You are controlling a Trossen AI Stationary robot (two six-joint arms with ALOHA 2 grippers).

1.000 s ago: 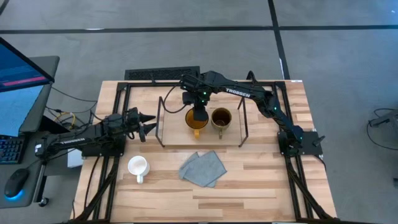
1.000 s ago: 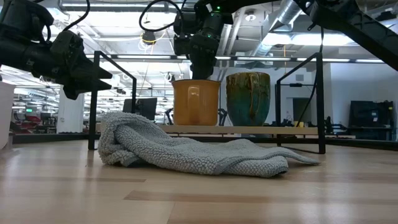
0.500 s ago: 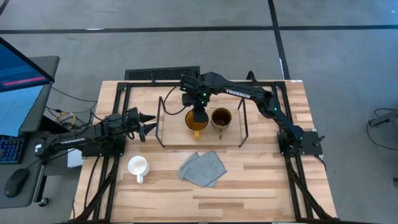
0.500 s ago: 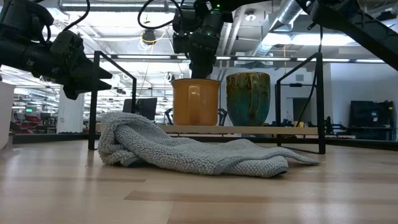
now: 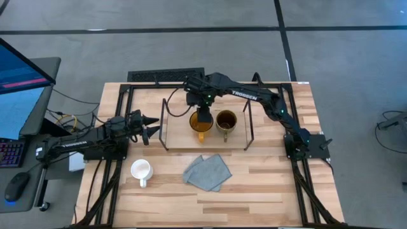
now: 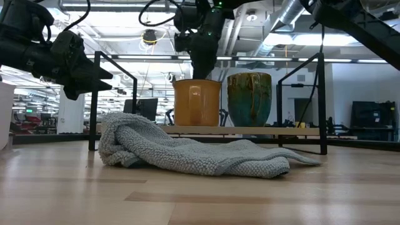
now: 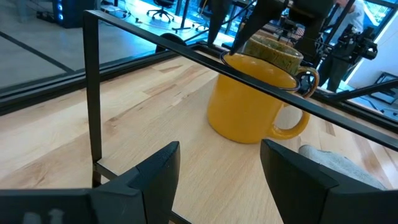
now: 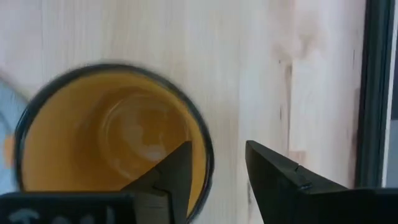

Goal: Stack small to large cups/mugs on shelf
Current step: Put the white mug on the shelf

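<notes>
The yellow-amber mug [image 5: 200,126] and the olive-brown mug [image 5: 226,119] stand upright side by side on the light-wood shelf [image 5: 203,142]; in the low view the yellow one [image 6: 197,103] is left of the olive one [image 6: 250,99]. The small white mug [image 5: 140,170] stands on the table at the near left. My right gripper [image 8: 217,149] is open just above the yellow mug's rim [image 8: 208,165], one finger over the inside and one outside, fingers pointing down. My left gripper [image 7: 221,180] is open and empty at the shelf's left end [image 5: 151,130].
A grey-blue cloth [image 5: 207,172] lies crumpled on the table in front of the shelf, and in the low view [image 6: 187,153] it hides part of the shelf's base. The shelf's black wire end frames [image 5: 164,124] stand at each side. Bare shelf board lies left of the yellow mug.
My right gripper has risen a little, straight up from the yellow mug's rim. The mug stays upright on the shelf. My left arm has kept still.
</notes>
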